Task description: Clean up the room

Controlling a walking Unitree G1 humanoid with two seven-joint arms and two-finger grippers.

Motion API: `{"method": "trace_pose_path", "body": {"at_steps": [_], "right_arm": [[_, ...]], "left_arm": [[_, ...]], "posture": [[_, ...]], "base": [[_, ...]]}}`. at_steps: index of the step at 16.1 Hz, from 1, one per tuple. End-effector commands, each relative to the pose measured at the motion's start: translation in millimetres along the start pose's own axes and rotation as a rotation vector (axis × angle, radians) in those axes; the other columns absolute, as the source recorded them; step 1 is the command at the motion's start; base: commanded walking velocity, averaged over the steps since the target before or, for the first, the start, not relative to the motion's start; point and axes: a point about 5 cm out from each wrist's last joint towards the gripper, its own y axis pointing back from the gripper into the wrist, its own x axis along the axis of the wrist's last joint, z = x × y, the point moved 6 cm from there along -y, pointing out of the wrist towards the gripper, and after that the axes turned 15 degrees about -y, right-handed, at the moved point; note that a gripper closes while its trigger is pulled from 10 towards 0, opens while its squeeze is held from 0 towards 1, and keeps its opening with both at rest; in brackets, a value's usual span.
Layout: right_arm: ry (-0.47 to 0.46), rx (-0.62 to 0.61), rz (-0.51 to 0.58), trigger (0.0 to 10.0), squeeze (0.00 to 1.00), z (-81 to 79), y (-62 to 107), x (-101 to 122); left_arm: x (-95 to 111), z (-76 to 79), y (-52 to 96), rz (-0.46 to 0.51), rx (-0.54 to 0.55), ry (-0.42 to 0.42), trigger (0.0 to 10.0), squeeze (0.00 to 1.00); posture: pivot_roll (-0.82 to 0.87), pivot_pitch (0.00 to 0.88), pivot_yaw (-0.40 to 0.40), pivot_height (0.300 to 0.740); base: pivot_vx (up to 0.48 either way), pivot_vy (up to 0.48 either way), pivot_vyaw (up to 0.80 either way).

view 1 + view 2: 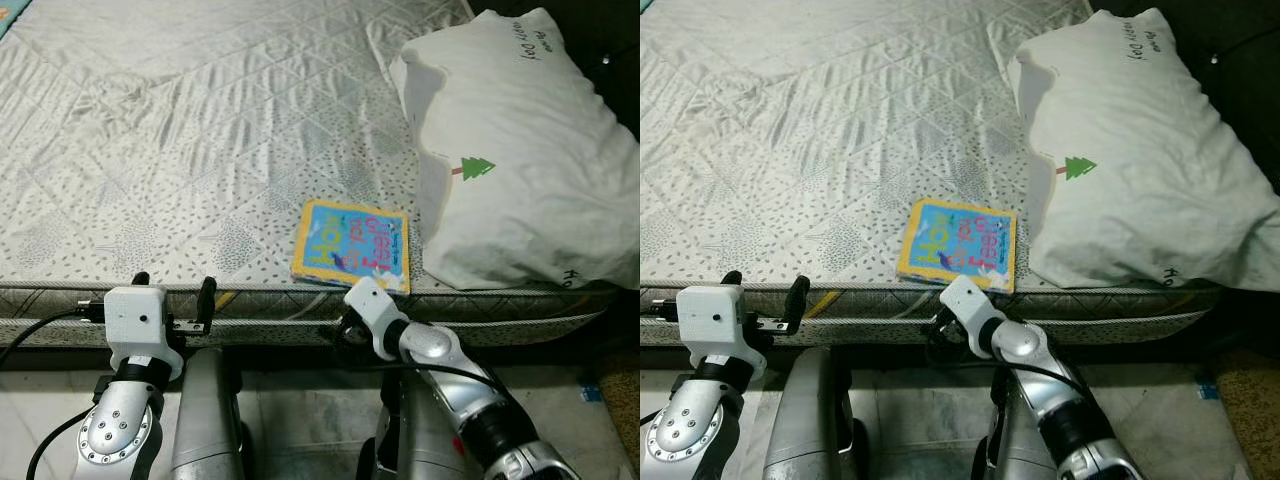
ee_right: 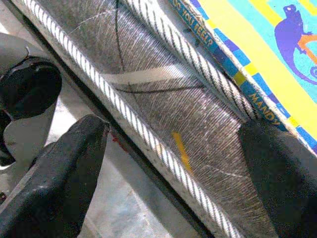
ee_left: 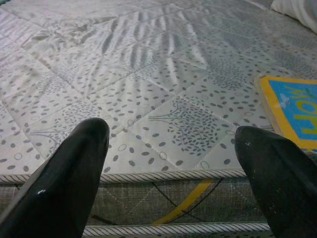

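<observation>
I have the robot standing at the near edge of the bed (image 1: 200, 150), and the thing I judge I must clear is the picture book (image 1: 352, 245), which lies flat on the mattress right at that near edge, just beside the white pillow (image 1: 520, 150) toward the bed's right side. My right pincer (image 2: 173, 163) is below the book, level with the mattress side, its two fingers spread wide with nothing between them; in the right wrist view one finger sits low by the floor and the other up near the book's border. My left pincer (image 3: 168, 163) is also spread open and empty, pointing across the quilted top from the near edge, with the book off to one side of it. My worry is the right arm: from this low angle, if I push forward the upper finger may strike the piped seam of the mattress rather than slide under the cover, and could shove the book further in against the pillow or tip it off the edge to the floor. A thin, flat book gives little to pinch; closing too soon would catch only fabric. The cable trailing by the right wrist could also snag on the bed's edge.
</observation>
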Motion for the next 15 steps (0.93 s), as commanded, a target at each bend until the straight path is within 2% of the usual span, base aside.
{"method": "trace_pose_path", "body": {"at_steps": [1,4,6,15], "right_arm": [[0.004,-0.043,-0.002,10.0,0.0,10.7,1.8,-0.7],[0.015,-0.062,-0.003,10.0,0.0,16.3,1.9,-0.2],[0.041,-0.114,-0.008,10.0,0.0,29.7,2.0,0.9],[0.065,-0.217,-0.002,10.0,0.0,51.9,1.9,6.2]], "left_arm": [[0.9,-1.5,2.1,-0.004,0.007,-0.005,10.0,0.0],[0.9,-1.5,1.9,-0.005,0.007,-0.005,10.0,0.0],[1.0,-1.4,1.8,-0.004,0.006,-0.005,10.0,0.0],[0.7,-2.1,3.0,-0.006,0.011,-0.006,10.0,0.0]], "posture": [[0.11,0.239,-0.057,0.534],[0.12,0.236,-0.057,0.534],[0.12,0.236,-0.057,0.534],[0.12,0.237,-0.058,0.534]], "base": [[0.0,0.0,0.0],[0.0,0.0,0.0],[0.0,0.0,0.0],[0.0,0.0,0.0]]}}
